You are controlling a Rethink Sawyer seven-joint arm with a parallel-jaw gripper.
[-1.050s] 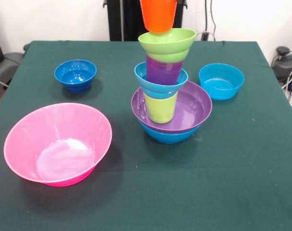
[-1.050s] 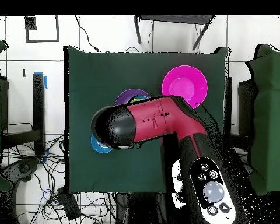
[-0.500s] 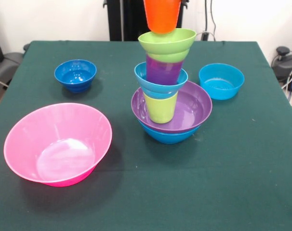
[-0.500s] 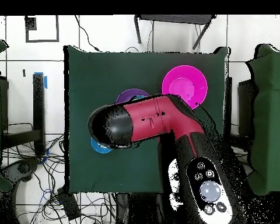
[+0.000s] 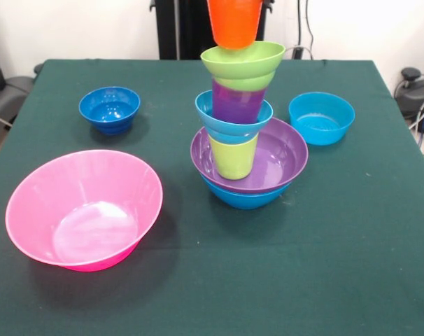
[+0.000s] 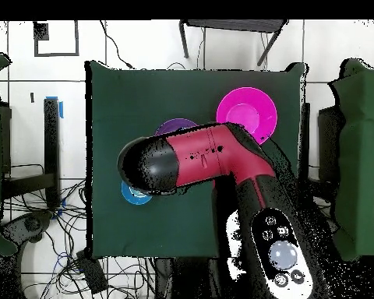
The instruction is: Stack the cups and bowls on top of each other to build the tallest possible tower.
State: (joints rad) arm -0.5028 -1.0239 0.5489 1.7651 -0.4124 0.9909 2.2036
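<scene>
The tower (image 5: 240,133) stands mid-table. A blue bowl (image 5: 243,197) holds a purple bowl (image 5: 278,157), then an upright lime green cup (image 5: 233,157), a turquoise bowl (image 5: 229,127), a purple cup (image 5: 238,103) and a lime green bowl (image 5: 243,61). An orange cup (image 5: 234,24) sits at the top with its base at the green bowl's mouth, and the picture's edge cuts off its upper part. No gripper shows here. In the overhead view the red arm (image 6: 198,160) covers the tower, leaving only a sliver of the purple bowl (image 6: 174,124) visible.
A huge pink bowl (image 5: 84,208) lies front left, also the pink bowl (image 6: 248,109) seen from above. A small dark blue bowl (image 5: 109,108) is at the back left. A turquoise bowl (image 5: 322,117) sits right of the tower and peeks out under the arm as the turquoise bowl (image 6: 134,195).
The orange cup has shifted a little to the right over the green bowl in the front view. The arm's head has edged slightly left in the overhead view.
</scene>
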